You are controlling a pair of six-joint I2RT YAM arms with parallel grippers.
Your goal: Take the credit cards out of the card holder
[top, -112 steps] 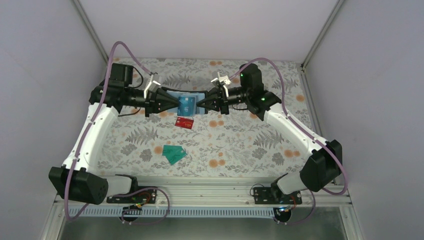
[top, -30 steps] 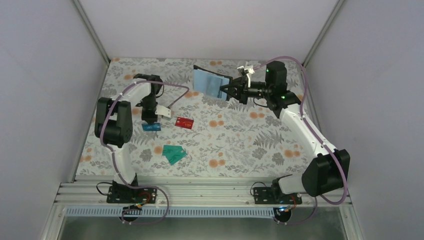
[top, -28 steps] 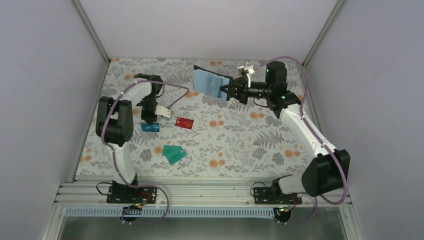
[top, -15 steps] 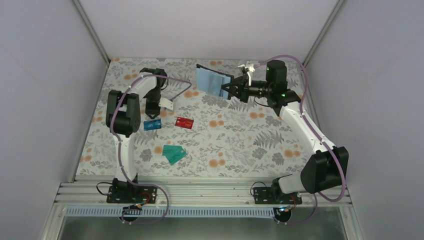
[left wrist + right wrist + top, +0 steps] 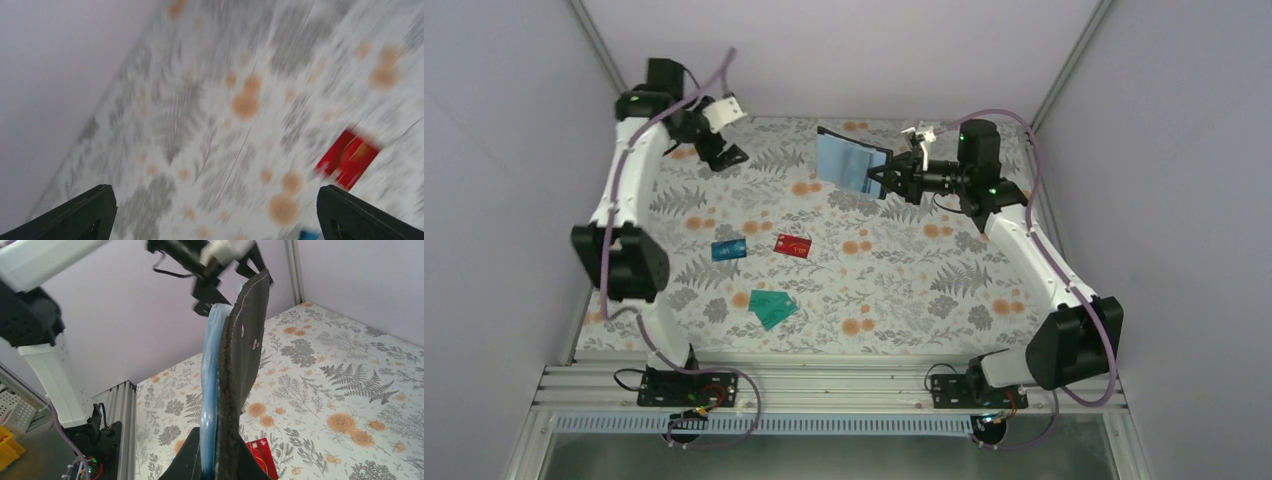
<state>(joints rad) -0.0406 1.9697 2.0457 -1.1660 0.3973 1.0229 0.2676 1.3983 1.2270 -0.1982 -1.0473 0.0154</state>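
From above, the right gripper (image 5: 882, 183) pinches one edge of the card holder (image 5: 849, 168), held open and upright over the worktop's (image 5: 904, 285) far middle; the left gripper (image 5: 724, 157) hangs over the far-left corner, well apart from the blue card (image 5: 728, 249), red card (image 5: 793, 245) and teal cards (image 5: 771, 308) lying left of centre. The blurred left wrist view shows its fingers (image 5: 90, 212) spread wide around nothing; the red card lies right. The right wrist view shows the holder's lower edge clamped, black face right, blue face left.
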